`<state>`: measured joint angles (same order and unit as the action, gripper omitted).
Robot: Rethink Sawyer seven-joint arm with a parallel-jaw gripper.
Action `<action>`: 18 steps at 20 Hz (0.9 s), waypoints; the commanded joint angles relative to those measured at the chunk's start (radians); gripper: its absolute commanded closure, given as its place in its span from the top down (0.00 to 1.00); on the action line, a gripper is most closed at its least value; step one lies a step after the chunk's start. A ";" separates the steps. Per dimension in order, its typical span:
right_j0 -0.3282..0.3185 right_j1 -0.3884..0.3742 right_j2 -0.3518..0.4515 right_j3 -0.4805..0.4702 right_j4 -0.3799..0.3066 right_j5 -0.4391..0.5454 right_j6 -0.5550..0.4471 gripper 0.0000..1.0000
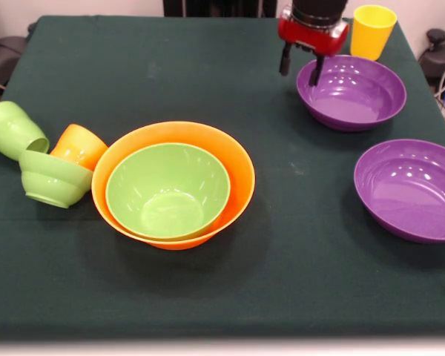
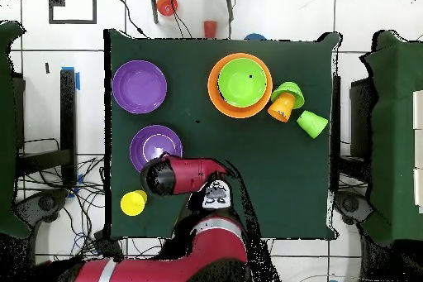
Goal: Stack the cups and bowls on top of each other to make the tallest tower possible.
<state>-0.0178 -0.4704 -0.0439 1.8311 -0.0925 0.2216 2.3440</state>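
Tool (image 1: 300,65) open, holding nothing, tips hanging over the rim of a purple bowl (image 1: 352,93). Just beside it, a yellow cup (image 1: 371,30), upright. Further off, a second purple bowl (image 1: 409,189). Well apart across the surface (image 1: 282,259): green bowl (image 1: 167,190) nested in orange bowl (image 1: 241,174); beside these, an orange cup (image 1: 79,145), small green bowl (image 1: 53,179) and green cup (image 1: 13,130), tipped, touching.

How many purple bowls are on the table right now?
2. One purple bowl sits under the gripper, beside the yellow cup. The other purple bowl lies alone nearer the front edge. None seems hidden.
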 commanded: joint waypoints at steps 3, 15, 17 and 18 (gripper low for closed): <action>0.025 0.147 0.009 -0.113 -0.052 -0.116 0.041 1.00; -0.030 0.156 0.026 -0.104 -0.091 -0.166 0.006 1.00; -0.037 0.153 0.027 -0.104 -0.103 -0.161 0.003 0.00; -0.043 0.150 0.033 -0.102 -0.106 -0.159 -0.001 0.00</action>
<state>-0.0236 -0.4044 -0.0712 1.8043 -0.1326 0.1138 2.3438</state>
